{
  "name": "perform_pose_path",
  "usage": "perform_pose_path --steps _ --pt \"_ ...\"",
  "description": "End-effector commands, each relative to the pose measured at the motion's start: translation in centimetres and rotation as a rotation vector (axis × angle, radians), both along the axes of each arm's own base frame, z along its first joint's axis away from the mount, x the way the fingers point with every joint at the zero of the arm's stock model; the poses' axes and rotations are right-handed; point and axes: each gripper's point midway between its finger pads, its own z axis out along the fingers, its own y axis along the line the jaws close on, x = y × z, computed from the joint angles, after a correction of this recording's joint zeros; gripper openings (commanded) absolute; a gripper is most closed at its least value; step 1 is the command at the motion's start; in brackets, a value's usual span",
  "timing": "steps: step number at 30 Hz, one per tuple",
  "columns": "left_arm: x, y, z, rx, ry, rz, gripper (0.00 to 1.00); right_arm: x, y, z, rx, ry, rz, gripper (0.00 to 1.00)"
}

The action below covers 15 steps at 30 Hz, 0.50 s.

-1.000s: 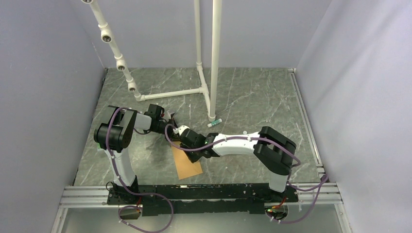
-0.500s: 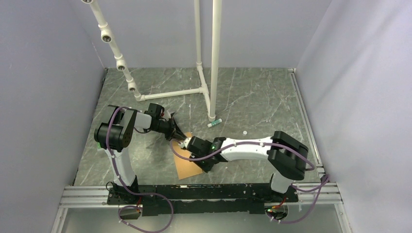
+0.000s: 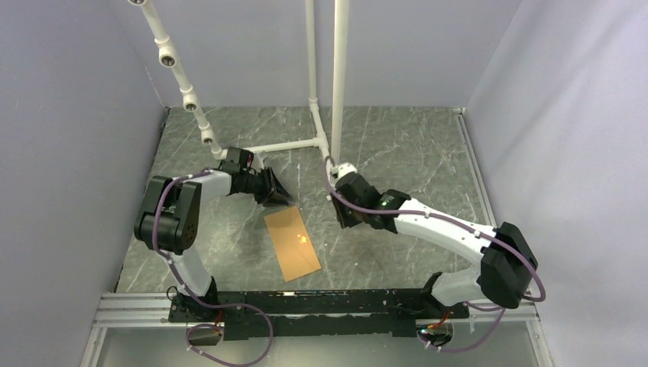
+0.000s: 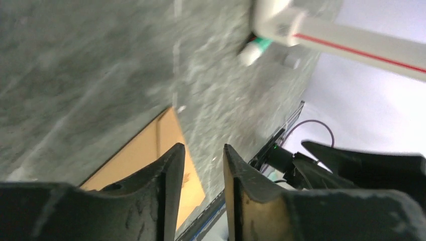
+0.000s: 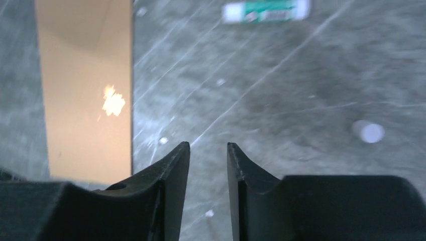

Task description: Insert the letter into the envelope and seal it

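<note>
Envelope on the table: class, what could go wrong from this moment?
1. The envelope lies loose. Neither the left gripper nor the right gripper holds it, so its flap may lift if poorly stuck.
2. The glue stick lies loose near the right gripper, and a careless sweep might roll it away.

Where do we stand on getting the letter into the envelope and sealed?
It looks nearly done. No loose letter shows, and the envelope lies flat on its own, flap apparently folded down. Nothing is in hand: the left gripper and right gripper are open and empty. What's left is confirming the seal, which I cannot judge here.
</note>
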Motion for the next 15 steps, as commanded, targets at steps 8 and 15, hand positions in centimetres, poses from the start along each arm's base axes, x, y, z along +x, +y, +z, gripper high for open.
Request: perform_pose_path --steps 8,15 --pt "3.5 1.0 6.0 0.164 -0.313 0.033 0.53 8.7 -3.5 1.1 0.122 -0.022 -0.583 0.48" --pt "3.2 3.5 6.2 0.314 -0.317 0.107 0.52 11.4 -5.7 -0.2 0.207 0.062 -0.887 0.45"
